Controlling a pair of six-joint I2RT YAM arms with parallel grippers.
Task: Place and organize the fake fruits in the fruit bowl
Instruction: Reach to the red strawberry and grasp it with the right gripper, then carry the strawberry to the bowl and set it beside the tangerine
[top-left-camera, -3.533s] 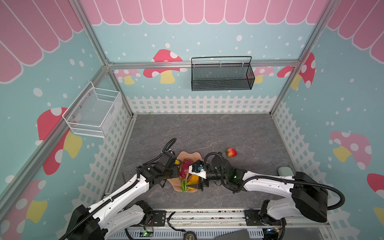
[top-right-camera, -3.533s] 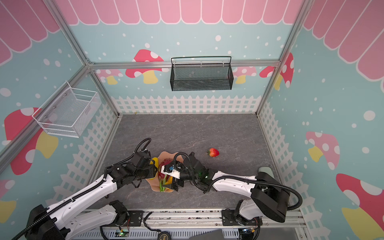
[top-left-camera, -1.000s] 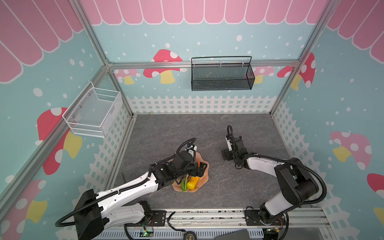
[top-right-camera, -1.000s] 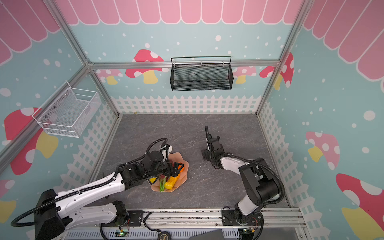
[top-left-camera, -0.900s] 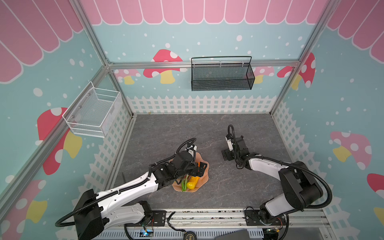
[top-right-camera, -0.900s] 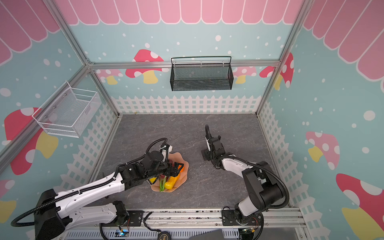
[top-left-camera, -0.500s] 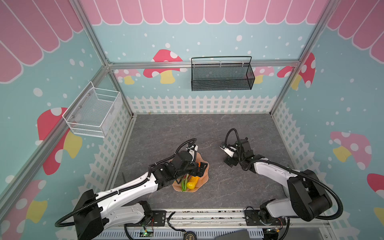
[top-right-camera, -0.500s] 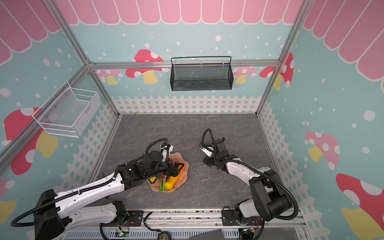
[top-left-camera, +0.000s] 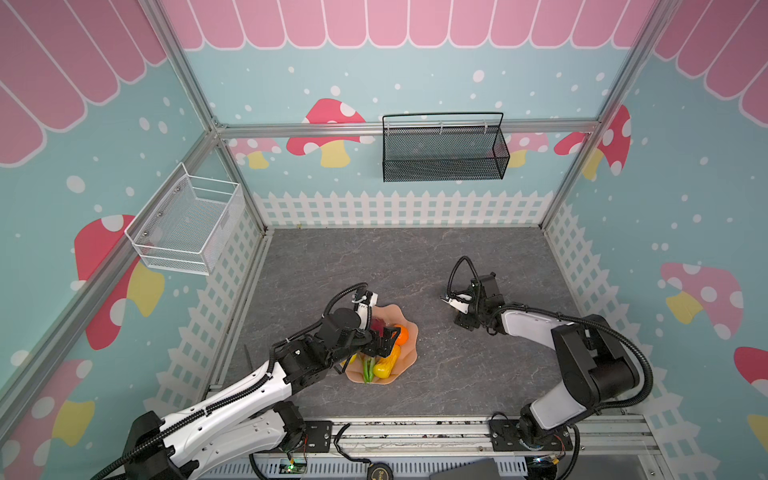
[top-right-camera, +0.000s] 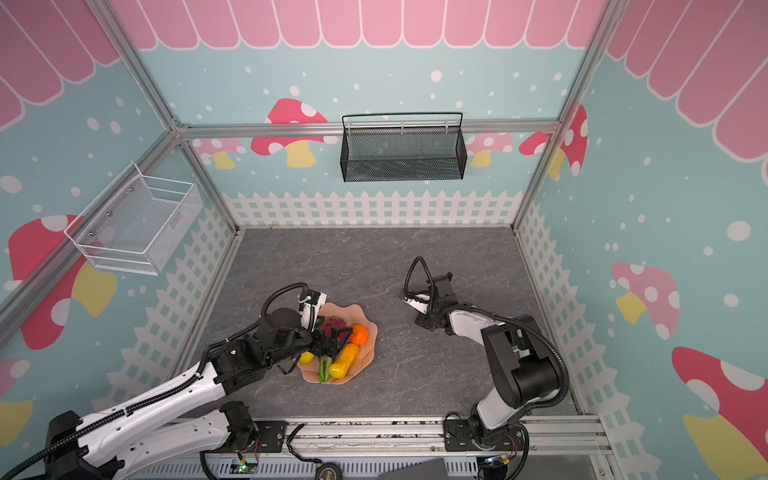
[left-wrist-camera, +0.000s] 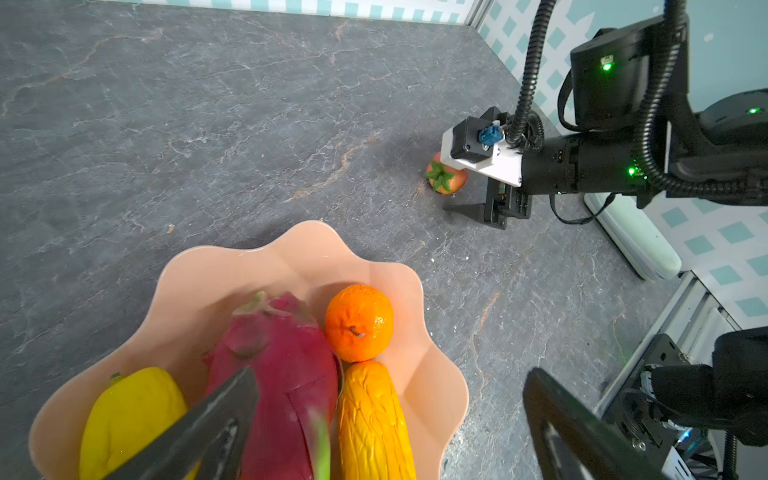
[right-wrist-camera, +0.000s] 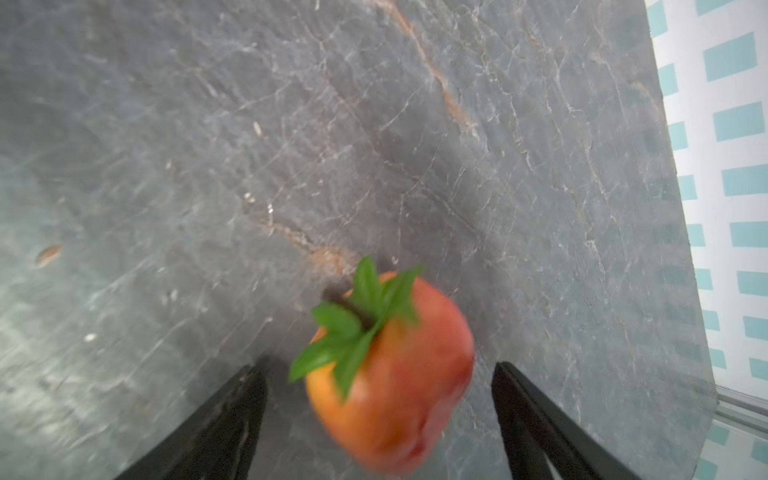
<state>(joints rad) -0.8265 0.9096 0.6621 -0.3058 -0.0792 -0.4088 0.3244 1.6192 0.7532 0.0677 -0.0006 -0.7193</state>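
The salmon-pink fruit bowl (top-left-camera: 411, 353) (top-right-camera: 368, 353) (left-wrist-camera: 291, 232) holds a magenta dragon fruit (left-wrist-camera: 274, 353), a round orange (top-left-camera: 400, 333) (left-wrist-camera: 358, 322), an orange-yellow gourd (top-right-camera: 345, 361) (left-wrist-camera: 374, 419) and a yellow oblong (top-right-camera: 306, 357) (left-wrist-camera: 129, 415). My left gripper (top-left-camera: 382, 340) (left-wrist-camera: 390, 374) hovers over them, open and empty. To the bowl's right, the red strawberry (right-wrist-camera: 390, 374) (left-wrist-camera: 446, 178) lies on the floor. It sits between the open fingers of my right gripper (right-wrist-camera: 376, 370) (top-left-camera: 461, 323), with a gap on each side. In both top views that gripper hides it.
A white wire basket (top-left-camera: 187, 224) hangs on the left wall and a black mesh basket (top-left-camera: 444, 149) on the back wall. A white oblong object (left-wrist-camera: 636, 237) lies by the right fence. Dark stone floor spreads between bowl and strawberry.
The right gripper left the bowl, crossed to the strawberry and now straddles it, with its jaws narrowing. The left gripper has opened wider over the bowl.
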